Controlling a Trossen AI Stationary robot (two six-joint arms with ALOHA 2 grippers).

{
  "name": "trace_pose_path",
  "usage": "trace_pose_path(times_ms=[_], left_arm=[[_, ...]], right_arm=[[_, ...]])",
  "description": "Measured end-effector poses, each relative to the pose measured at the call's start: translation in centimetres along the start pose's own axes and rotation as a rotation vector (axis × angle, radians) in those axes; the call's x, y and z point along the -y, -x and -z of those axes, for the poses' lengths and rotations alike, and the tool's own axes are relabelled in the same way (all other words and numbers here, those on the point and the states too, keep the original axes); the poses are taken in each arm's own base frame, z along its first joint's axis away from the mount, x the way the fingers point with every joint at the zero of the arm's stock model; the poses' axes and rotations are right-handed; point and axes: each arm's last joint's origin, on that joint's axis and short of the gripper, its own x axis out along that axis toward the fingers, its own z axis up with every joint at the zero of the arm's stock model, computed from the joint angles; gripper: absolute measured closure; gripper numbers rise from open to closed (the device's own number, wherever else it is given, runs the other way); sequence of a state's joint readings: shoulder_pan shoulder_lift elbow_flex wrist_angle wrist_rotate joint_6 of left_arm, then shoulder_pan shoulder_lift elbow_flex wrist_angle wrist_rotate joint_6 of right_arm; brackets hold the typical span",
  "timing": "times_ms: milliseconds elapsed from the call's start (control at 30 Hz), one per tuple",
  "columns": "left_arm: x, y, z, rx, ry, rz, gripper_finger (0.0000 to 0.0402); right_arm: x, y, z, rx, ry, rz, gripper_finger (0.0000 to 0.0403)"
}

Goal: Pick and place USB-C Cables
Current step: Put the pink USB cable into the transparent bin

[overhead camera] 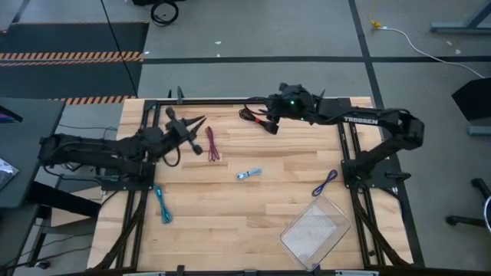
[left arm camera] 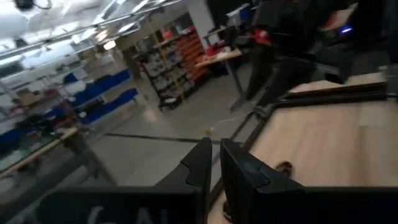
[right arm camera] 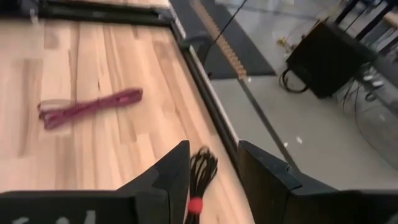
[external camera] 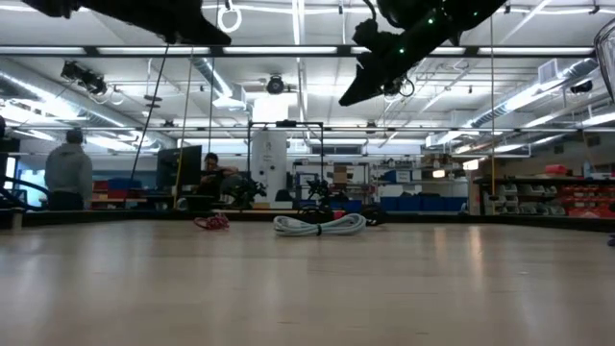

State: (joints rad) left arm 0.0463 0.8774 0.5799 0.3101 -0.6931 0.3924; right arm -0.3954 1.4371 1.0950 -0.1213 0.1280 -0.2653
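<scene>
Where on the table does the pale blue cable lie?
In the high view the pale blue cable lies near the table's middle, between the maroon cable and the purple cable.

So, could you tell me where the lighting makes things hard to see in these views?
Low view: ceiling strip lights backlight the right hand into a silhouette, and the table shows a sheen. High view: even light, soft shadows beneath the arms. Left wrist view: ceiling lamps glare brightly.

Maroon cable (overhead camera: 212, 144), pale blue (overhead camera: 248, 174), teal (overhead camera: 162, 204), purple (overhead camera: 325, 182) flat on table; black-and-red (overhead camera: 256, 118) at far edge.
</scene>
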Motion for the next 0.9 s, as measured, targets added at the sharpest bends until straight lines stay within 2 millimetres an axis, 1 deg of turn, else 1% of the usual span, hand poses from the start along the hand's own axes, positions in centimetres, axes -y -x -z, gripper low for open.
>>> trace_pose_path(times_ms=[67, 133, 200, 300, 400, 500, 600, 667, 767, 833, 900], left_arm=[[-0.5, -0.8, -0.5, -0.070, 0.012, -0.016, 0.0361], [-1.0, -1.8, -0.7, -0.188, 0.019, -0.008, 0.0360], [-1.3, -2.9, -0.4, -0.339, -0.009, 0.020, 0.0351], [-1.8, -4.3, 0.2, -0.545, -0.116, 0.069, 0.0322], [-1.4, -5.5, 1.1, -0.691, -0.265, 0.158, 0.0279], [-0.5, -6.8, 1.8, -0.745, -0.430, 0.252, 0.0231], [0.2, -7.8, 2.9, -0.784, -0.611, 0.328, 0.0189], [0.4, -8.6, 3.9, -0.823, -0.669, 0.351, 0.0168], [0.3, -9.5, 5.5, -0.896, -0.719, 0.384, 0.0153], [0.4, -9.7, 6.7, -0.956, -0.808, 0.468, 0.0152], [0.6, -9.8, 7.9, -1.006, -0.904, 0.595, 0.0156]], right_arm=[[0.0, -0.1, -0.3, 0.031, 0.011, 0.007, 0.0260], [0.0, 0.0, -0.5, 0.047, 0.031, 0.008, 0.0260], [0.0, 0.0, -0.5, 0.050, 0.049, -0.009, 0.0260], [0.1, 0.0, -0.5, 0.061, 0.056, -0.032, 0.0260], [0.5, 0.0, -0.7, 0.095, 0.089, -0.014, 0.0260], [1.1, 0.0, -1.0, 0.128, 0.083, 0.016, 0.0260], [1.6, 0.3, -1.1, 0.140, 0.101, 0.038, 0.0260], [1.8, 0.6, -1.2, 0.148, 0.105, 0.046, 0.0260], [2.0, 1.2, -1.5, 0.157, 0.115, 0.057, 0.0260], [1.9, 1.8, -1.8, 0.173, 0.116, 0.058, 0.0260], [1.6, 2.5, -2.2, 0.195, 0.119, 0.051, 0.0260]])
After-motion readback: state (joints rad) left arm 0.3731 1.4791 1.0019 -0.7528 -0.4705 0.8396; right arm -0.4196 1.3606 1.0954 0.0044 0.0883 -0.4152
